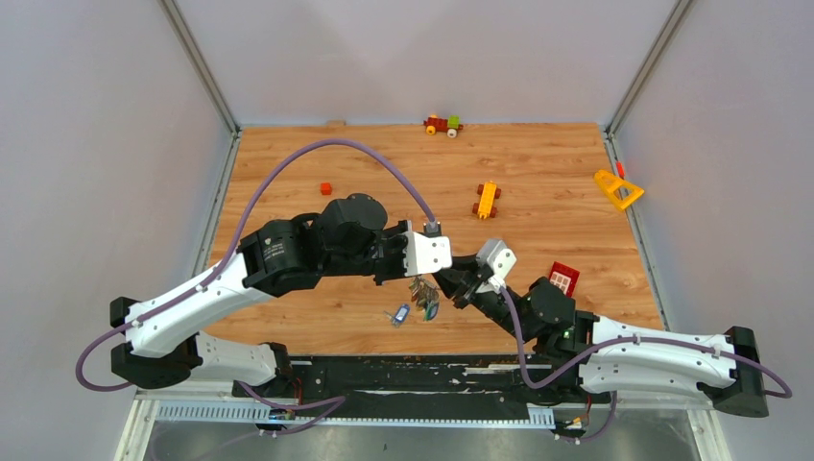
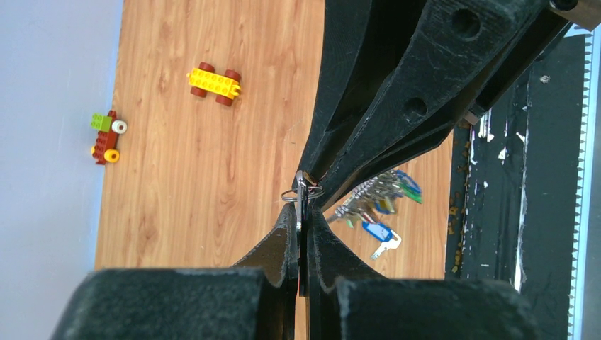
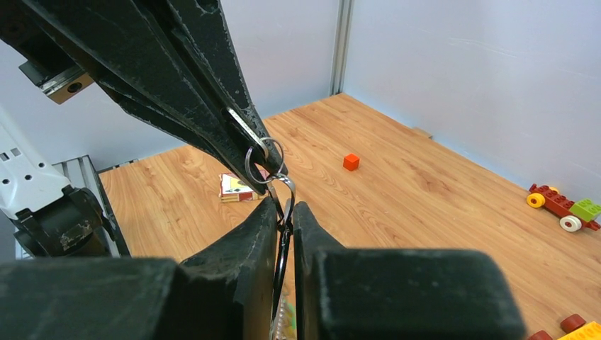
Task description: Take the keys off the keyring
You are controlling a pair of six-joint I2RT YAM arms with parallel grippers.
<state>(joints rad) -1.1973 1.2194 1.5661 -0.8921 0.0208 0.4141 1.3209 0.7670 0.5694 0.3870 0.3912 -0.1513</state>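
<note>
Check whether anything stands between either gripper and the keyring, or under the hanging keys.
Nothing visible does. The right gripper pinches the keyring wire, and the left gripper grips a flat metal piece linked to it. Below the hanging keys only wooden table shows, with one blue-tagged key beside them.

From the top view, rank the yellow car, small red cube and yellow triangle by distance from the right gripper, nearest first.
1. Yellow car, just beyond the right gripper.
2. Small red cube, far left.
3. Yellow triangle, right edge.
</note>
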